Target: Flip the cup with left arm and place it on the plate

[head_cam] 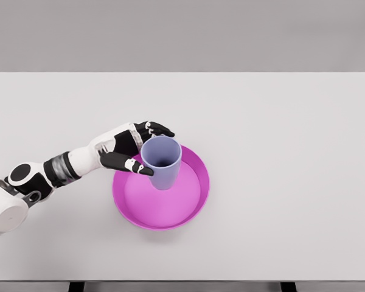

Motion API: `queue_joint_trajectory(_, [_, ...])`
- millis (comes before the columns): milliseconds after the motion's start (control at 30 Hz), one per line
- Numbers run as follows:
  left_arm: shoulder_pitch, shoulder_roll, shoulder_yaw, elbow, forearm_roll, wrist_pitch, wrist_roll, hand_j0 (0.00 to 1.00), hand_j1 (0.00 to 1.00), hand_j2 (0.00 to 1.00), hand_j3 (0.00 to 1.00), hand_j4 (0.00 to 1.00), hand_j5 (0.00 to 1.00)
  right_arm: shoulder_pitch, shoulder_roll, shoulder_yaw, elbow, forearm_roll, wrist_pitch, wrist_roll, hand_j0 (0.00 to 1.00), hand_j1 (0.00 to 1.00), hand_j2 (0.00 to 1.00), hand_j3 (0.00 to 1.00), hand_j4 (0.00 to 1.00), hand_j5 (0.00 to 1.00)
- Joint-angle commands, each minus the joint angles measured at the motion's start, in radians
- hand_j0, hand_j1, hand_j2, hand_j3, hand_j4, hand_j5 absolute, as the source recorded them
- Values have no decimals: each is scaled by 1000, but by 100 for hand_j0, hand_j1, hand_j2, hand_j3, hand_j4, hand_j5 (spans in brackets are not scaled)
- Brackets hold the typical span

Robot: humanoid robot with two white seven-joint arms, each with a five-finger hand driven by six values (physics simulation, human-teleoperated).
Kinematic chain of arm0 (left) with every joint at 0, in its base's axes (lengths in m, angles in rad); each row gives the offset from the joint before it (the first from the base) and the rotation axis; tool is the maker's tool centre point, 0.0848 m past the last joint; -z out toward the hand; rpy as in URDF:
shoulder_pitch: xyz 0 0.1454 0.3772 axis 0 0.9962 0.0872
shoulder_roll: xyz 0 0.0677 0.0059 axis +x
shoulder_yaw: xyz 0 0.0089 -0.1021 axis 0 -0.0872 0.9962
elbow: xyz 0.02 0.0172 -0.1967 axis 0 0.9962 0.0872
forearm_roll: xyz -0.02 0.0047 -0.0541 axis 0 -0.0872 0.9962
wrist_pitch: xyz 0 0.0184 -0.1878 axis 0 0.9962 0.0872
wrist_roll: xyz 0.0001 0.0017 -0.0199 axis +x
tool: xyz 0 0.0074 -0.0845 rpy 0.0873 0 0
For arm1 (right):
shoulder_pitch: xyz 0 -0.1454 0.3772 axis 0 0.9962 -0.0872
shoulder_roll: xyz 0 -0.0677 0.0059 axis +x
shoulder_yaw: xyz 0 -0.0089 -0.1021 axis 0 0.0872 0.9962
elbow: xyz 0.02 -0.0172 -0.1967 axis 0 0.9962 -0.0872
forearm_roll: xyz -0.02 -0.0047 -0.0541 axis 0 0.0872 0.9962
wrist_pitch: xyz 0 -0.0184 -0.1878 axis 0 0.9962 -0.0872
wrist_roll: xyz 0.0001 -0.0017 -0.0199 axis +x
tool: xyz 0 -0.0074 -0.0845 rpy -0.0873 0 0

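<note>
A lavender-blue cup [162, 161] stands upright, mouth up, over the middle to back part of a magenta plate [191, 204]. My left hand [143, 148] reaches in from the lower left and wraps the cup's rim area: fingers [158, 128] curl behind it and the thumb sits in front on its left side. Whether the cup's base rests on the plate or hovers just above it cannot be told. The right arm does not show.
The plate lies near the middle of a white table [280, 134], slightly toward the front. My left forearm [61, 169] stretches across the table's left front area.
</note>
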Motion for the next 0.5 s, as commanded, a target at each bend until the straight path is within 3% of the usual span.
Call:
queue_joint_trajectory(0, [0, 0, 1, 0, 5, 0, 0, 79, 79, 79, 79, 79, 79, 0, 0, 0, 0, 0, 0, 0, 100, 100, 100, 100, 100, 100])
queue_joint_trajectory(467, [2, 1, 1, -3, 5, 0, 0, 89, 89, 89, 89, 89, 89, 0, 0, 0, 0, 0, 0, 0, 100, 100, 100, 100, 100, 100])
